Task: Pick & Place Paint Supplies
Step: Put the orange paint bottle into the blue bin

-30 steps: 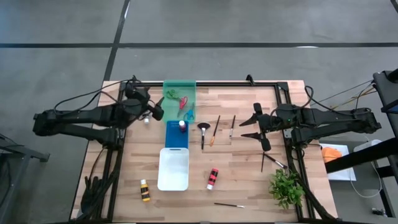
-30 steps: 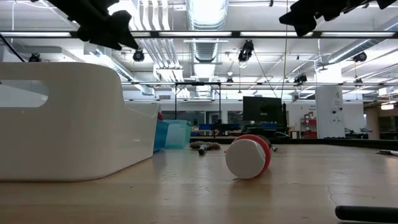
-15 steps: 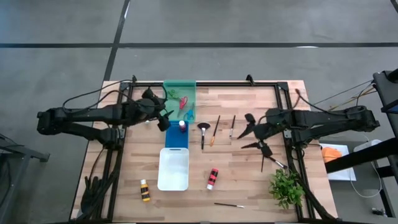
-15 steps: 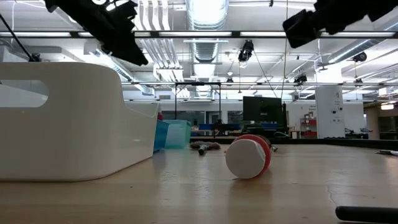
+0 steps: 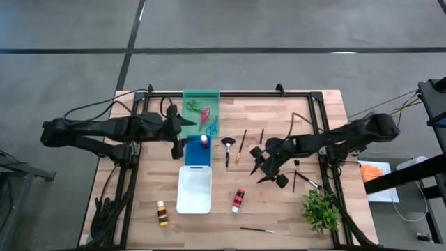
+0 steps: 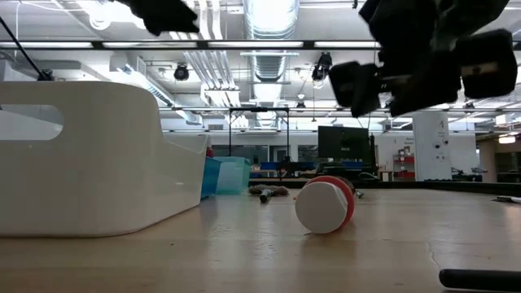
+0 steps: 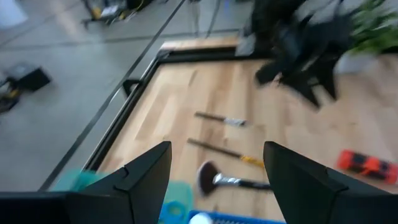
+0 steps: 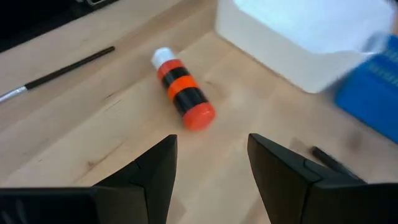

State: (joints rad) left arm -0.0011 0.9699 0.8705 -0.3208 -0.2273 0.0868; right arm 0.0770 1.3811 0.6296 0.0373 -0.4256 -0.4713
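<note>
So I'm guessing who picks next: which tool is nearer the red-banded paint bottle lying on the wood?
Right. The right tool hovers open just beside the red paint bottle; the left tool is open near the green tray.

No readable text or labels anywhere

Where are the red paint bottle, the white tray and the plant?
red paint bottle (image 8: 184, 93): right wrist view, on its banded middle.
white tray (image 5: 194, 196): high view, on its bare floor.
plant (image 5: 320, 210): high view, on its leaves.
</note>
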